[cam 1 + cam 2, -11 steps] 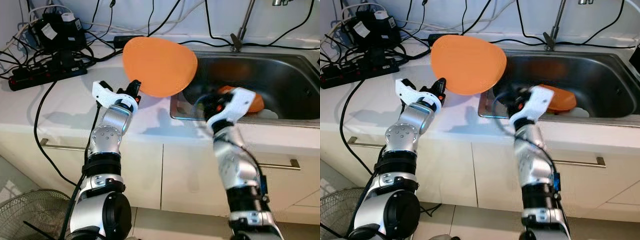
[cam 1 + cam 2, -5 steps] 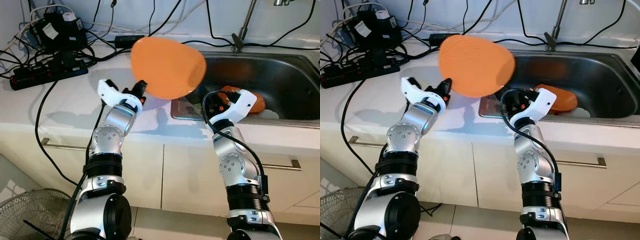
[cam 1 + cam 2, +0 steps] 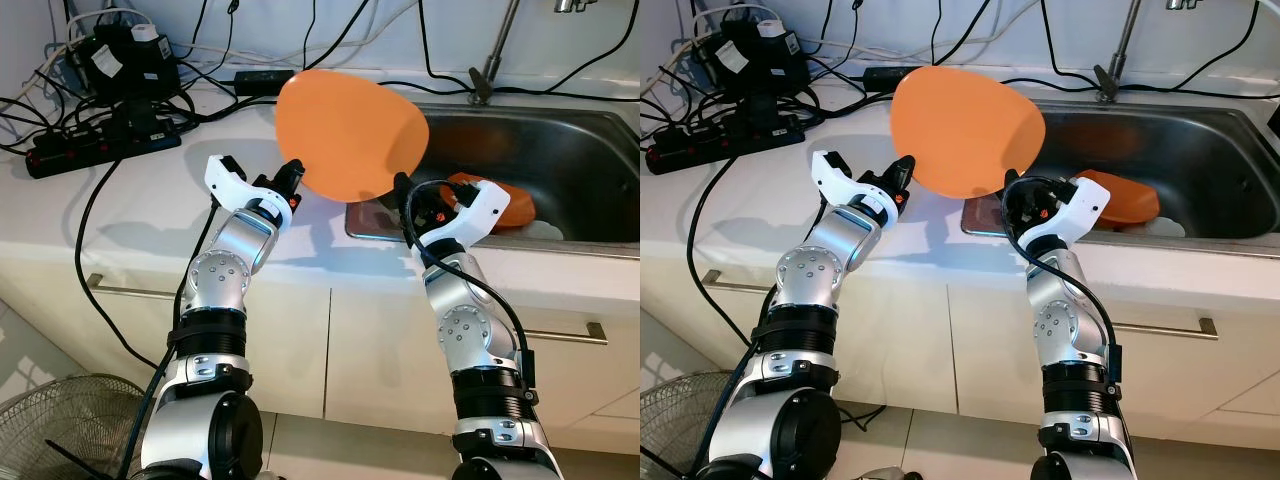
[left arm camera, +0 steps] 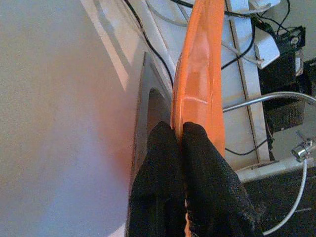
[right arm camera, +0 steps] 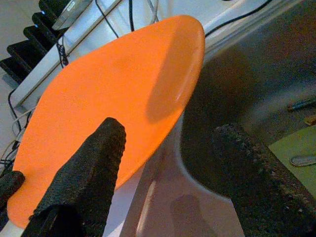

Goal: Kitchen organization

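Observation:
A large orange plate [image 3: 350, 135] is held roughly level above the white counter, at the left end of the steel sink [image 3: 570, 140]. My left gripper [image 3: 292, 185] is shut on the plate's near left rim; in the left wrist view both black fingertips [image 4: 168, 143] pinch the plate's edge [image 4: 200, 74]. My right gripper [image 3: 412, 200] stands open just under the plate's near right rim, over the sink's front left corner. The right wrist view has the plate [image 5: 108, 113] close beyond its spread fingers [image 5: 84, 182]. A second orange dish [image 3: 515, 205] lies in the sink.
A faucet [image 3: 495, 55] rises behind the sink. A black power strip [image 3: 100, 150] and tangled cables lie on the counter at the back left. A green item [image 5: 296, 148] sits in the sink's bottom. A fan [image 3: 60, 440] stands on the floor at the lower left.
My left gripper has carried the orange plate to the right, toward the sink. My right gripper has turned a little in place, close under the plate's rim.

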Tool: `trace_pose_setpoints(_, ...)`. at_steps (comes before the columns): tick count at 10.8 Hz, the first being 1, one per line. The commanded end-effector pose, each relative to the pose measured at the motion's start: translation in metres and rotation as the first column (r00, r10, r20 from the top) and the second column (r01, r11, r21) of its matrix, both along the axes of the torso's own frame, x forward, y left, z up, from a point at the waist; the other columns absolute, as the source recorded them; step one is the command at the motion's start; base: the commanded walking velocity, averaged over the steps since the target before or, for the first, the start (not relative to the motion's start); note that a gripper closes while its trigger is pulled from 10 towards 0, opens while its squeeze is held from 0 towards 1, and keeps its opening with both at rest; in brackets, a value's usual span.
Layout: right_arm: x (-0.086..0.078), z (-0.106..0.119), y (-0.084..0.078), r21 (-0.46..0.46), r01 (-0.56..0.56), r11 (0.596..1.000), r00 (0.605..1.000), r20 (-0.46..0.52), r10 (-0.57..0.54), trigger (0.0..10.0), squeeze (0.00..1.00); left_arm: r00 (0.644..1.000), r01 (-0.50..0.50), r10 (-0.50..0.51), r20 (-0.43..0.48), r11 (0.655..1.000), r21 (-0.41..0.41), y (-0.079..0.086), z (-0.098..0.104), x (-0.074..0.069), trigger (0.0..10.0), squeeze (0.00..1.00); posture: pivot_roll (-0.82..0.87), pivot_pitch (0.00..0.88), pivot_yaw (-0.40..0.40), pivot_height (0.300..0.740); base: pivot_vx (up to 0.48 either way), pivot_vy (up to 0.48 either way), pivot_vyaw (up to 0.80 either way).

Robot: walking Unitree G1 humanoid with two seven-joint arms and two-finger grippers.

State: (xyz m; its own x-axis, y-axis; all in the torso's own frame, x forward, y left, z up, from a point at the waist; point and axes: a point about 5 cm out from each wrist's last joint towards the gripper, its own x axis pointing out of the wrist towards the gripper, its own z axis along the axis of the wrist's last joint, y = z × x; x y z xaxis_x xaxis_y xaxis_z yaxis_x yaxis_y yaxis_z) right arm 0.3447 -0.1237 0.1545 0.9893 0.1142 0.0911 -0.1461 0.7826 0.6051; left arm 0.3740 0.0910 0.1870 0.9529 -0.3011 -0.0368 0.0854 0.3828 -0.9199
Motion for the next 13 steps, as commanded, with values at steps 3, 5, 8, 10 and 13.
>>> trace_pose_setpoints(3, 0.004, 0.003, 0.003, 0.053, -0.005, 0.999, 1.000, -0.009, 0.005, 10.0, 0.00, 0.989, 0.144, -0.137, 0.062, 0.982, -0.124, -0.044, 0.004, -0.015, 10.0, 0.00, 0.05, 0.000, 0.068, 0.740, 0.000, 0.000, 0.00)
trace_pose_setpoints(5, 0.004, 0.001, 0.002, 0.097, 0.006, 0.995, 1.000, -0.028, -0.003, 10.0, 0.00, 0.985, 0.167, -0.158, 0.072, 0.977, -0.135, -0.046, 0.005, -0.017, 10.0, 0.00, 0.05, 0.000, 0.068, 0.740, 0.000, 0.000, 0.00)
trace_pose_setpoints(8, 0.006, 0.000, 0.000, 0.139, 0.019, 0.990, 0.999, -0.040, -0.013, 10.0, 0.00, 0.977, 0.201, -0.188, 0.105, 0.970, -0.138, -0.047, 0.008, -0.020, 10.0, 0.00, 0.05, 0.000, 0.063, 0.740, 0.000, 0.000, 0.00)
trace_pose_setpoints(10, 0.007, 0.000, 0.000, 0.181, 0.026, 0.983, 0.999, -0.046, -0.018, 10.0, 0.00, 0.965, 0.245, -0.233, 0.117, 0.965, -0.097, -0.051, 0.008, -0.024, 10.0, 0.00, 0.05, 0.000, 0.064, 0.740, 0.000, 0.000, 0.00)
trace_pose_setpoints(13, 0.008, 0.003, -0.004, 0.233, 0.041, 0.972, 0.999, -0.038, -0.033, 0.0, 0.00, 0.965, 0.248, -0.238, 0.107, 0.965, -0.086, -0.052, 0.005, -0.024, 10.0, 0.00, 0.05, 0.000, 0.062, 0.740, 0.000, 0.000, 0.00)
